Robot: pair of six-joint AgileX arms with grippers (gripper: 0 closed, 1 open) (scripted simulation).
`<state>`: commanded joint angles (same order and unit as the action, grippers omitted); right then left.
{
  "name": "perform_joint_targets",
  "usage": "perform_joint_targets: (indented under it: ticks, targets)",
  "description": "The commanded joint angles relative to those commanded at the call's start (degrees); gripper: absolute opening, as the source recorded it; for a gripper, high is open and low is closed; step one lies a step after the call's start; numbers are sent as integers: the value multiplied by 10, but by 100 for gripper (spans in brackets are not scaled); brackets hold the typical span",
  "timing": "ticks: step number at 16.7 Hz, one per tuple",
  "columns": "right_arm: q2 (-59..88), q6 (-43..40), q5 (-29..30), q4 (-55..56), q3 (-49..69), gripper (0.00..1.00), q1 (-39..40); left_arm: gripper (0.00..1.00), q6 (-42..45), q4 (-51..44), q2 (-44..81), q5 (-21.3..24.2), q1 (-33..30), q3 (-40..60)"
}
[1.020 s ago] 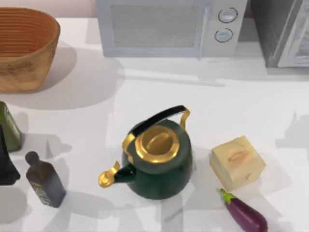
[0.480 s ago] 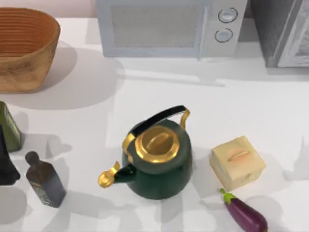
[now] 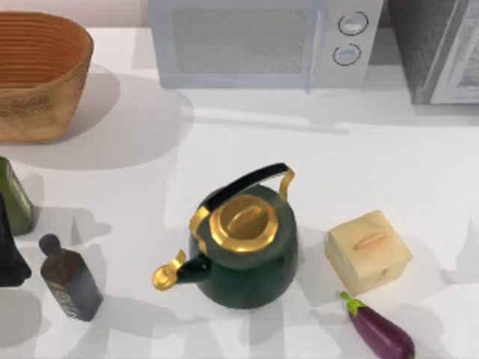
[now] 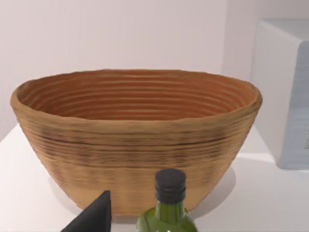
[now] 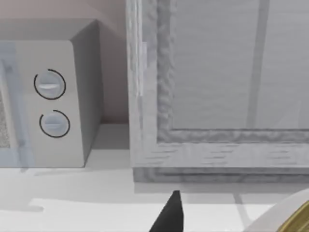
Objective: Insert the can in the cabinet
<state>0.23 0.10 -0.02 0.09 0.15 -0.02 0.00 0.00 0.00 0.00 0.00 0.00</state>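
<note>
White table (image 3: 389,149), wicker basket (image 3: 37,75) (interior bare), cabinet (image 3: 434,52) door shut

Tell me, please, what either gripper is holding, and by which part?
Cannot be told: the right gripper faces the cabinet, a pale rounded edge beside it, possibly gripped.

I'm at a rendered kitchen tabletop (image 3: 419,157): microwave (image 3: 262,41) at twelve o'clock, woven basket (image 3: 37,75) at ten, green kettle (image 3: 243,250) at centre.
</note>
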Motion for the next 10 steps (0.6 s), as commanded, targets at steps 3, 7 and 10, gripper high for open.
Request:
perform_joint_targets:
  ticks: [3,7,10]
  targets:
    - [13,0,2,-4,17,0,2,100,0,0,0,0,0,0]
    - [90,1,13,-28,118,0,12,100,0,0,0,0,0,0]
    - [179,2,27,-57,235,0,25,100,0,0,0,0,0,0]
